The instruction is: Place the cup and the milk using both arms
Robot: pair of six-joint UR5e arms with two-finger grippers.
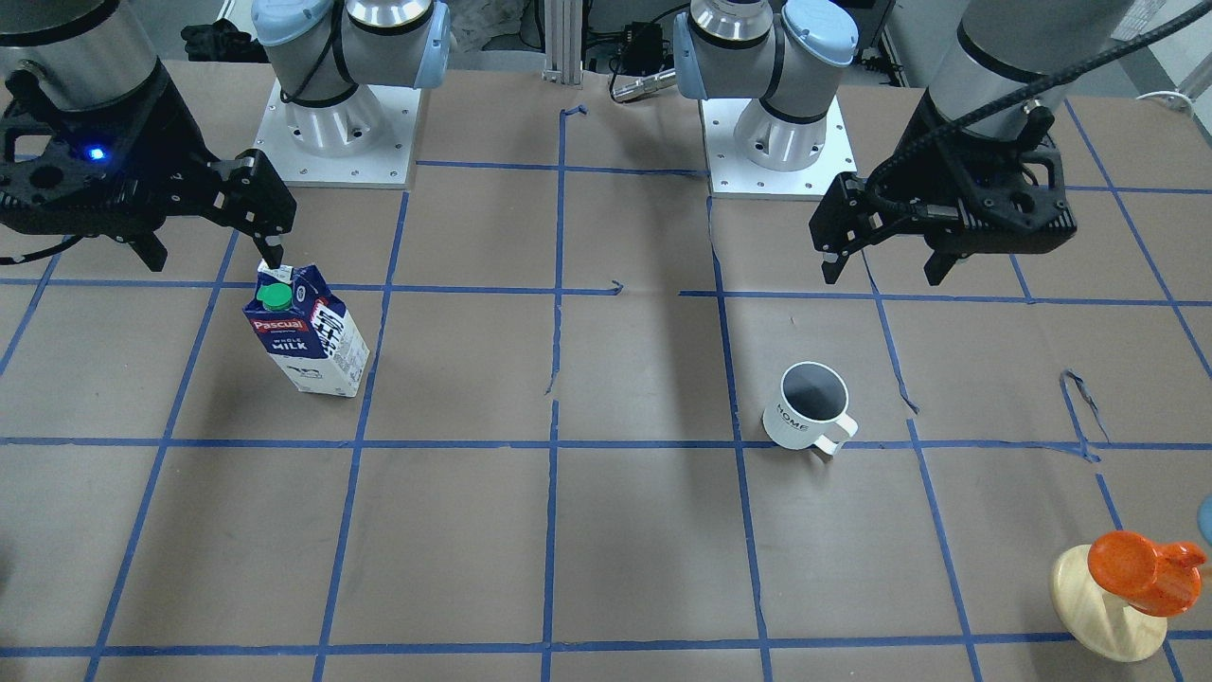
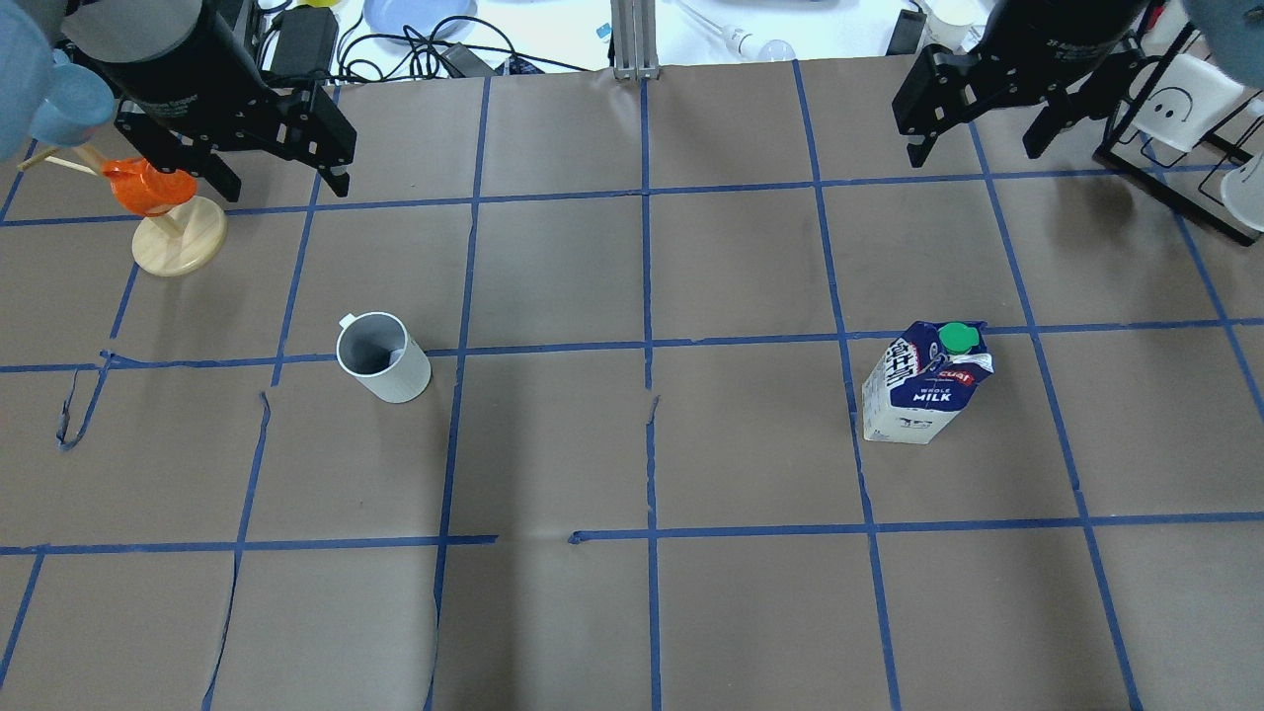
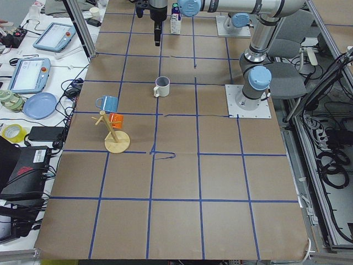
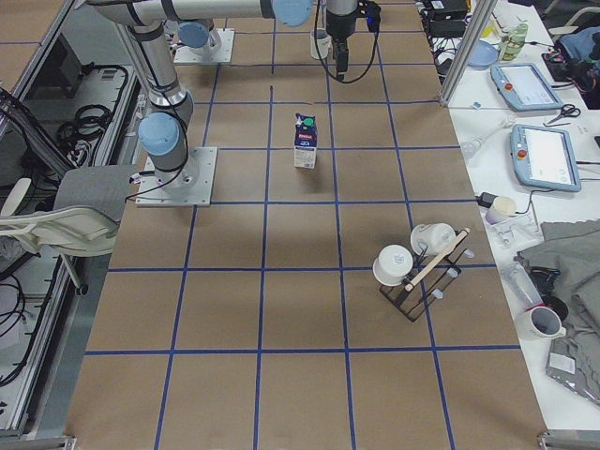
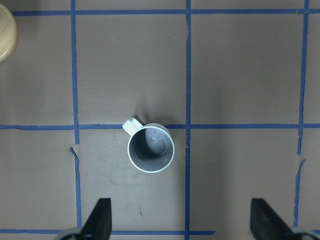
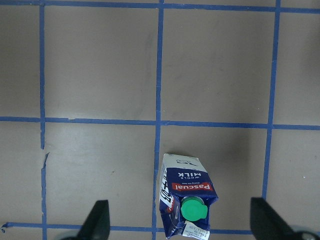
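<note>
The white cup [image 1: 810, 405] stands upright on the brown table, handle toward the front camera; it also shows in the overhead view [image 2: 383, 357] and the left wrist view [image 5: 150, 148]. The blue and white milk carton [image 1: 308, 332] with a green cap stands upright on the other half [image 2: 926, 383], and shows in the right wrist view [image 6: 187, 202]. My left gripper [image 1: 881, 273] hangs open and empty above the table, beyond the cup [image 2: 284, 186]. My right gripper [image 1: 213, 256] hangs open and empty beyond the milk [image 2: 973, 150].
An orange cup on a pale wooden stand [image 2: 178, 242] sits by the left gripper, near the table's far edge. A black rack with white mugs [image 2: 1175, 109] stands by the right gripper. The arm bases [image 1: 336, 142] are on the robot's side. Blue tape lines grid the table.
</note>
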